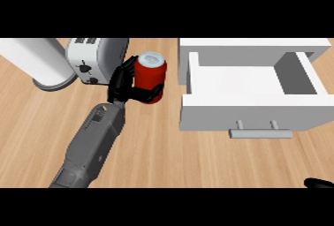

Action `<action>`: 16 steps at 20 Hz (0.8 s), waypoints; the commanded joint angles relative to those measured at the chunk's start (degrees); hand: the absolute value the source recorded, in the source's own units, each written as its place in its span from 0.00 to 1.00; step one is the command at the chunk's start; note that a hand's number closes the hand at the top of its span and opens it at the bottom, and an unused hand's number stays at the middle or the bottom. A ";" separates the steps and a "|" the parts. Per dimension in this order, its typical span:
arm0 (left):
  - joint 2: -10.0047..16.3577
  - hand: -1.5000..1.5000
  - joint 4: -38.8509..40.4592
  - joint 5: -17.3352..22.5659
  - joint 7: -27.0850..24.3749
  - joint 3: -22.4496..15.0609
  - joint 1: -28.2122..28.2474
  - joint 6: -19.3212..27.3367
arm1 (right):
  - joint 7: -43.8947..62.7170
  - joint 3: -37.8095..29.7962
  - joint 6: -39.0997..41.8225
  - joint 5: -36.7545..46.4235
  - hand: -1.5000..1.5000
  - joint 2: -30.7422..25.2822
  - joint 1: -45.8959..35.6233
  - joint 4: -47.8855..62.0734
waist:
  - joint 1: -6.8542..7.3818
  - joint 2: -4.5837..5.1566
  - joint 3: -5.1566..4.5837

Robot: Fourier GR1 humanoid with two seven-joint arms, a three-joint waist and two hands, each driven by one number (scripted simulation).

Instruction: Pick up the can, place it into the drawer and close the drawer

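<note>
Much of the view is wooden counter (pixel 195 163), and the largest thing on it is the white drawer (pixel 248 112). It is pulled out, with its inside open from above and its handle (pixel 261 132) facing the robot. I judge it stands open so the can may go straight down into it. Left of the drawer, the grey left forearm (pixel 91 141) comes up from the lower edge on a slant, leaning toward the drawer as it rises, with the wrist about in line. Far left of the drawer stands a white cylinder (pixel 36 62), and between it and the drawer a white toaster (pixel 91 62). Both seem to be only things to steer clear of. Just left of the drawer, level with its rear half, the red can (pixel 151 73) stands close to upright, silver top showing. Whether it rests on the counter or is already raised I cannot tell. The left hand (pixel 123 84) grips it from the side away from the drawer, its fingers (pixel 146 93) curled round the can's lower body. This side grip probably keeps the can upright for lowering. Below the drawer's right end, a sliver of the right hand (pixel 318 182) shows, too little to tell its pose.
</note>
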 commanded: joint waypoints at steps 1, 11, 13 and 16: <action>-0.90 1.00 -9.17 1.34 10.53 -4.26 -3.06 3.84 | -0.72 3.10 -1.00 3.49 0.00 1.56 -0.91 0.66 | 0.29 -0.06 0.01; -0.94 1.00 -15.52 2.37 22.19 -8.59 -11.92 10.87 | -0.54 0.36 -0.99 2.62 0.00 -0.54 -2.97 1.98 | -0.71 0.35 -0.01; -0.94 1.00 -12.47 0.81 26.22 -6.93 -19.18 12.59 | 1.39 4.02 -1.07 3.59 0.00 1.81 -0.70 -2.27 | -1.09 0.40 -0.01; -0.94 1.00 -15.71 -0.22 31.31 -8.60 -21.44 13.69 | -0.60 2.58 -2.06 3.86 0.00 1.81 -2.39 1.39 | -0.59 0.32 0.00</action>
